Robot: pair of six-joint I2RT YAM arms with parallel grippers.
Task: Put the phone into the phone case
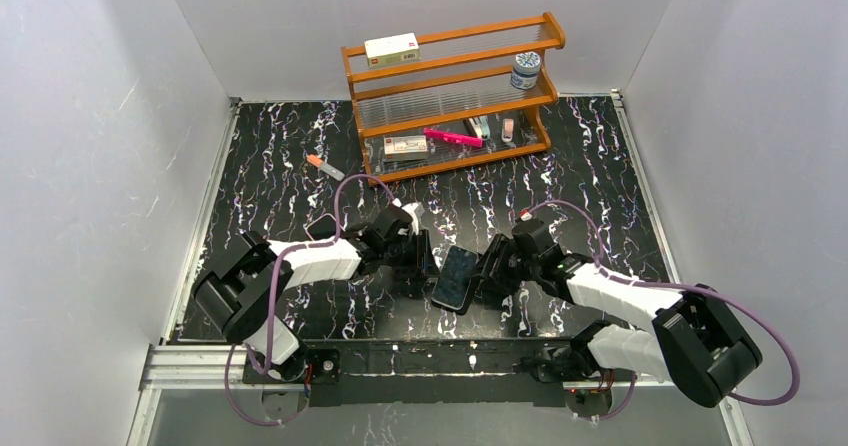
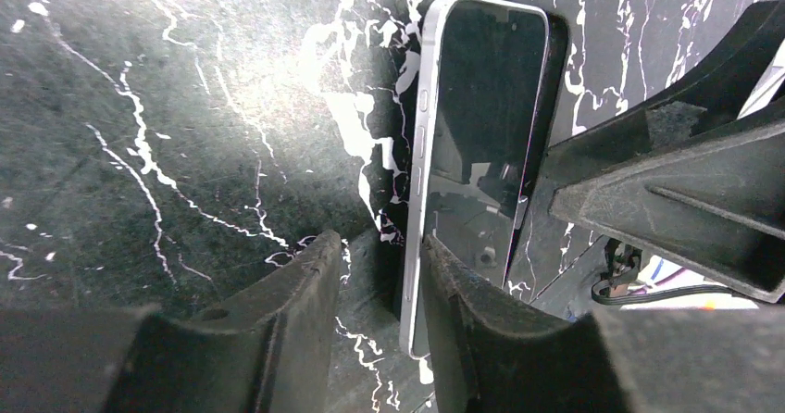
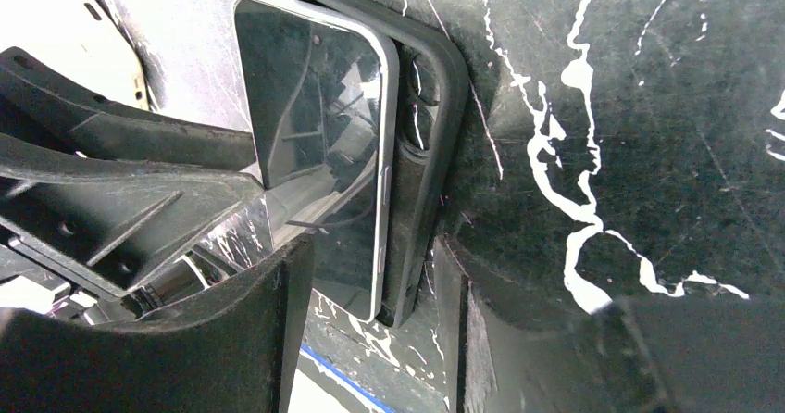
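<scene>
Inspection of the black, white-veined marble-pattern worktop [image 1: 270, 176].

Near the front edge, midway between the two arms, lies the flat matte black phone case [image 3: 446, 107]. The slim smartphone with a glossy dark screen and pale metallic rim [image 3: 315, 135] is only partly in it. It sits tilted, not flush, and the camera cut-outs show beside its rim.

Left tool [image 2: 380, 246]: fingers spread, bare worktop visible between them. The smartphone's rim lies against the inner face of one finger.

Right tool [image 3: 370, 246]: fingers stand either side of smartphone and phone case together, close against both. I cannot tell whether they press.

At the back stands an orange-brown wooden rack [image 1: 349, 76] with three shelves:
- Top shelf — a white box with a red label [image 1: 391, 49].
- Middle shelf — a white jar with a dark lid [image 1: 526, 69].
- Bottom shelf — a flat pale carton [image 1: 405, 147], a pink marker [image 1: 452, 137] and small items I cannot identify.
</scene>
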